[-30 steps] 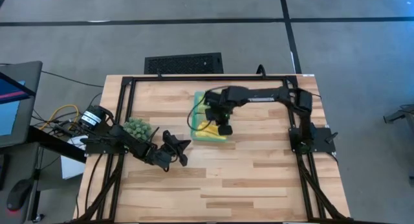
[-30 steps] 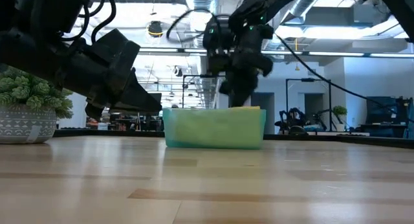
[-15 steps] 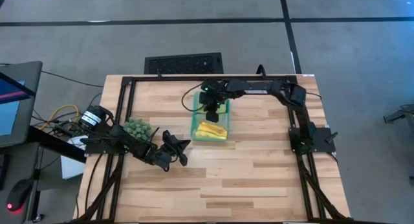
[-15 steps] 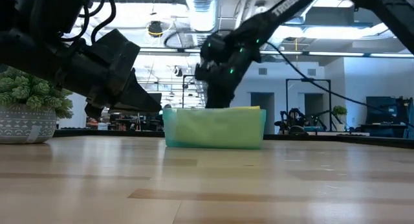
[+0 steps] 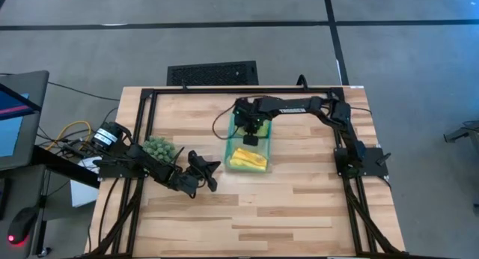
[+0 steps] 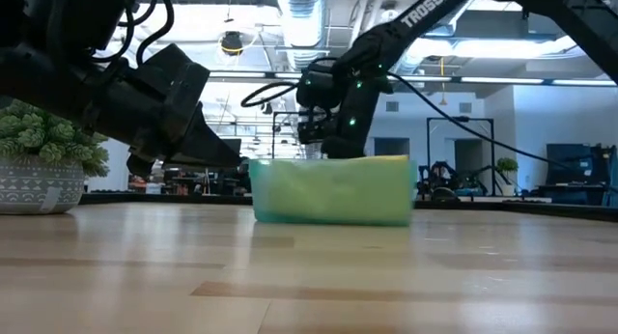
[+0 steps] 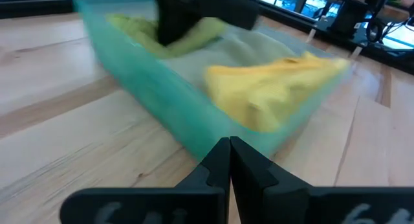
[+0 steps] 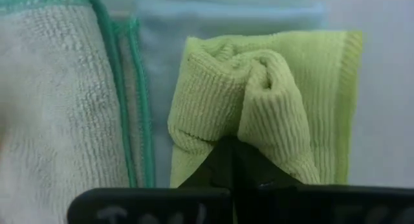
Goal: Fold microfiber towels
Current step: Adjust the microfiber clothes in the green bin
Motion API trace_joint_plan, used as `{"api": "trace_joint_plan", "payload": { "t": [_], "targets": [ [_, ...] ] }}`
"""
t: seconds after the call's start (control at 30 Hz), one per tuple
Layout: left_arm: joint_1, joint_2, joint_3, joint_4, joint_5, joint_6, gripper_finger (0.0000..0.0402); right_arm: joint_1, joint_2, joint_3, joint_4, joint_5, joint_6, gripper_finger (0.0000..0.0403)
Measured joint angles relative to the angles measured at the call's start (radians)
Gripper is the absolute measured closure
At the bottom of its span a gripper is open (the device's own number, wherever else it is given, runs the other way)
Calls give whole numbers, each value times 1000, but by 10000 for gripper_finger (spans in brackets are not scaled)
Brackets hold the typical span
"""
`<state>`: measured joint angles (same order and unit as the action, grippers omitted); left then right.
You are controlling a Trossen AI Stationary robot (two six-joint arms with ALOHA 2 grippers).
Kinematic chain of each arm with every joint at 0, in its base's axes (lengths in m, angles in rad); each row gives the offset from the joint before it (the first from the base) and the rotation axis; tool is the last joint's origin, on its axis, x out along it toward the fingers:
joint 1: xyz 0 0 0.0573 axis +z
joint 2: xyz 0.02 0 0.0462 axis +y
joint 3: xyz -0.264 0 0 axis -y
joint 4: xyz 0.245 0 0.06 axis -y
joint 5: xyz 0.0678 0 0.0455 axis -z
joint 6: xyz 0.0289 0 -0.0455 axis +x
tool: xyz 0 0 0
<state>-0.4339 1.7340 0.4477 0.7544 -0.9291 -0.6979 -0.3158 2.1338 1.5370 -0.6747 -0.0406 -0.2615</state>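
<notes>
A teal tray (image 5: 230, 139) stands mid-table. At its near end lies a crumpled yellow towel (image 5: 247, 160). At its far end my right gripper (image 5: 253, 133) reaches down, shut on a lime green towel (image 8: 259, 88). That towel lies on a light blue towel (image 8: 226, 23), beside a pale sage towel (image 8: 52, 88) with green edging. My left gripper (image 5: 203, 174) waits shut, left of the tray and above the table, pointing at the tray (image 7: 162, 101). My right gripper pinches a bunched-up ridge of the lime green towel (image 8: 262, 130) near its middle, between the two shut fingers. The fingers come steeply from above. The rest of the towel lies slack in the tray on the light blue towel.
A small potted plant (image 5: 159, 147) stands at the table's left side, close behind my left arm. A black frame (image 5: 239, 89) runs along the table's far edge and sides. Bare wood (image 5: 284, 214) lies between the tray and the near edge.
My right gripper has gone from above the yellow towel toward the tray's far end, tipped steeper and sunk into the tray onto the lime green towel. The tray has slid a little toward the table's near edge and right.
</notes>
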Motion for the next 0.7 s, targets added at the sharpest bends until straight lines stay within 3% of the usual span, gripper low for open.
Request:
{"api": "trace_joint_plan", "payload": {
  "t": [0.07,0.2,0.53,0.7],
  "targets": [
    [0,0,0,0,0,-1,401,26,-8,-3,-42,-44,-3,387],
    [0,0,0,0,0,-3,401,82,-7,-5,-36,-267,-6,382],
    [0,0,0,0,1,-3,401,116,-130,-5,-17,-276,8,382],
    [0,0,0,0,2,-3,401,116,-132,-12,28,-276,26,377]
  ]
}}
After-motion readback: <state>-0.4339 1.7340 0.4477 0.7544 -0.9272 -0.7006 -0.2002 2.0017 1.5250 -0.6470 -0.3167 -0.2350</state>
